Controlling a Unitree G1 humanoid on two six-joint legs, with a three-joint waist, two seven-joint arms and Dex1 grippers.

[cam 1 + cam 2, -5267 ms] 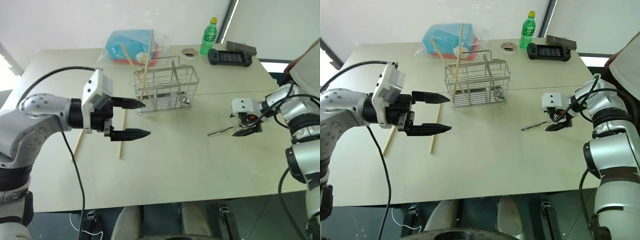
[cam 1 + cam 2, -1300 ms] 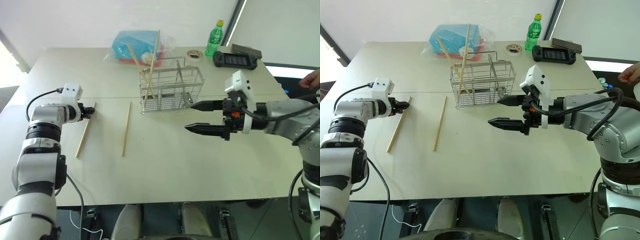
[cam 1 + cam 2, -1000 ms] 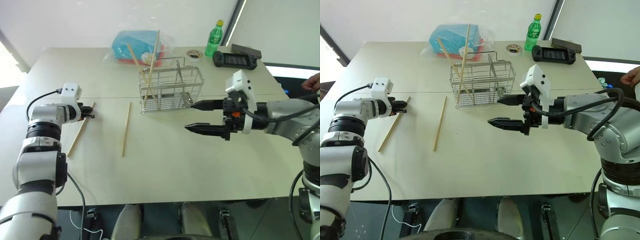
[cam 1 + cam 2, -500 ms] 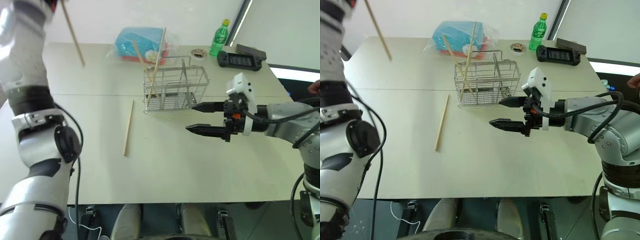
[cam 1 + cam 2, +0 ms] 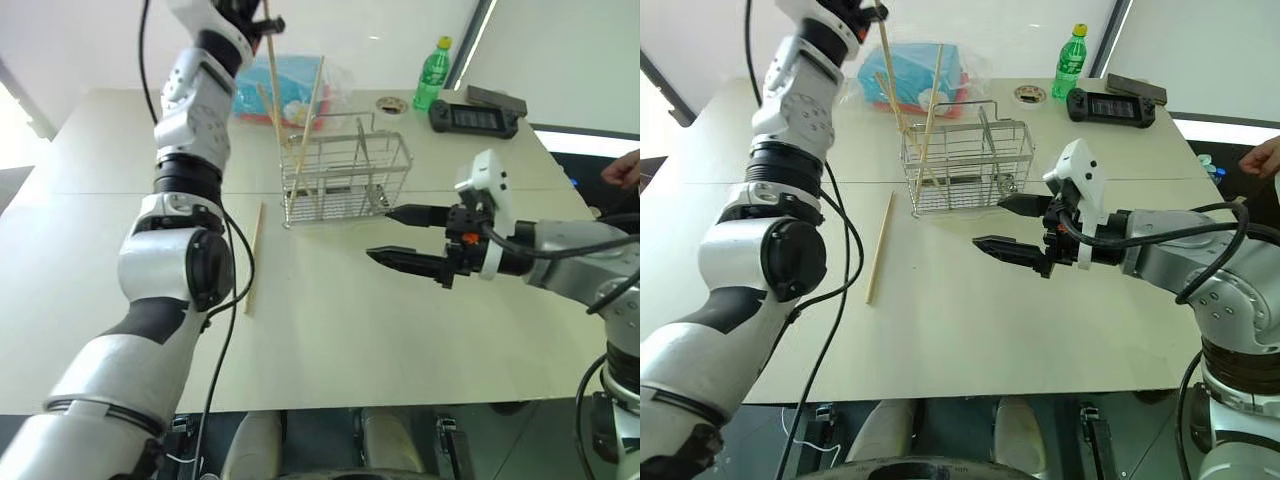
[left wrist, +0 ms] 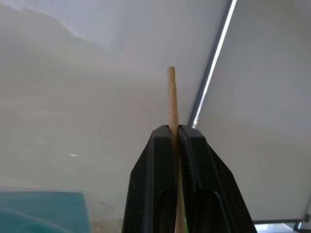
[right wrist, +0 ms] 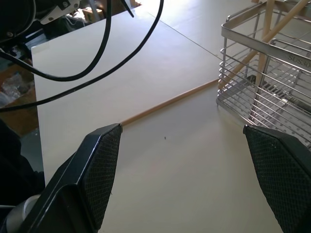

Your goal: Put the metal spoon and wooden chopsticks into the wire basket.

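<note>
The wire basket [image 5: 345,175] stands mid-table with two wooden chopsticks [image 5: 308,120] leaning in its left end. My left gripper [image 5: 262,18] is raised high above the basket's left end, shut on a third chopstick [image 5: 273,80] that hangs almost upright toward the basket. In the left wrist view the chopstick [image 6: 172,102] is pinched between the fingers [image 6: 155,165]. Another chopstick [image 5: 253,258] lies flat on the table left of the basket. My right gripper [image 5: 395,235] hovers open and holding nothing just right of the basket. I can make out the metal spoon among the wires.
A blue plastic-wrapped package [image 5: 290,85] lies behind the basket. A green bottle [image 5: 432,72], a tape roll [image 5: 388,103] and a black controller [image 5: 470,115] sit at the back right. A person's hand [image 5: 622,170] shows at the right edge.
My left arm lifted a chopstick off the left side of the table and swung it up and over to above the basket. The right gripper stayed open, and moved up and over to just right of the basket.
</note>
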